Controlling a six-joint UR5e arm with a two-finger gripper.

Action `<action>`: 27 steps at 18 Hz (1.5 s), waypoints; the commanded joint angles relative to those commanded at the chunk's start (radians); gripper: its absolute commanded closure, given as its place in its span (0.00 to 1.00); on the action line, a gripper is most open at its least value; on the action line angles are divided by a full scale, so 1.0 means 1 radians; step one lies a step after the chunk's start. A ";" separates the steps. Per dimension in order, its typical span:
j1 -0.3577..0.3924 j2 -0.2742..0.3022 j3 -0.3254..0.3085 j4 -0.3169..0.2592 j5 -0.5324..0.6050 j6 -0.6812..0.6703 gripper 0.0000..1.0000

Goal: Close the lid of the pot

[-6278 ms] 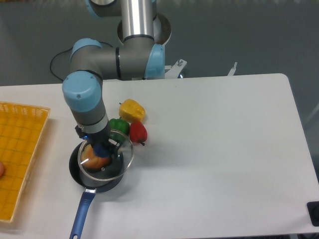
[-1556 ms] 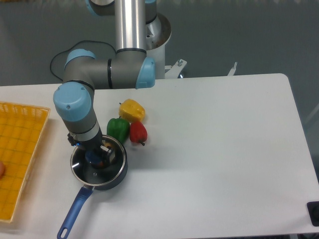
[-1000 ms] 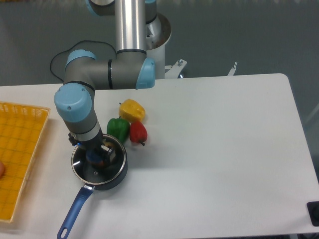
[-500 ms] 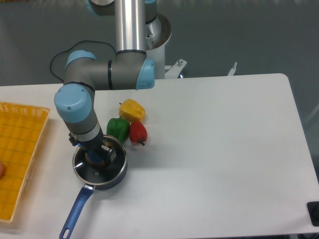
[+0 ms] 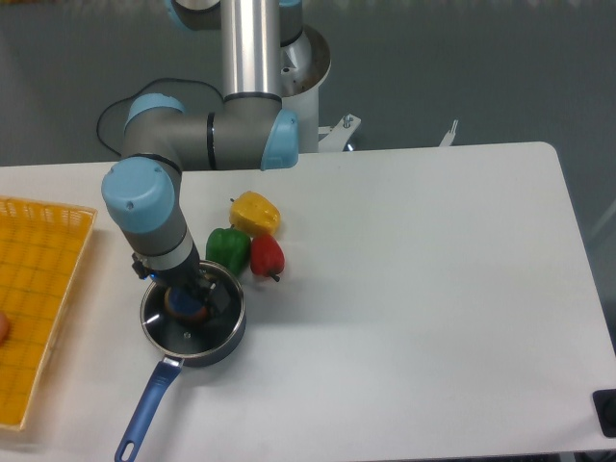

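The black pot stands at the table's front left, its long blue handle pointing toward the front edge. The glass lid lies flat on the pot, its metal rim matching the pot's rim. Something orange shows through the glass. My gripper points straight down over the lid's blue knob, with one finger on either side of it. The fingers look slightly spread, so I read the gripper as open. The arm's wrist hides the far part of the lid.
Just behind the pot lie a green pepper, a red pepper and a yellow pepper. A yellow mesh tray fills the left edge. A black cable runs behind the table.
Six seconds ago the lid hung tilted in my gripper over the pot; now it rests flat on it. In the last second the arm has risen very slightly.
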 joint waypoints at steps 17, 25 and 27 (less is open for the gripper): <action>0.590 0.249 -0.071 -0.224 -0.014 0.648 0.00; 0.796 0.050 0.041 -0.149 -0.006 1.075 0.00; 0.804 0.011 0.060 -0.140 -0.003 1.144 0.00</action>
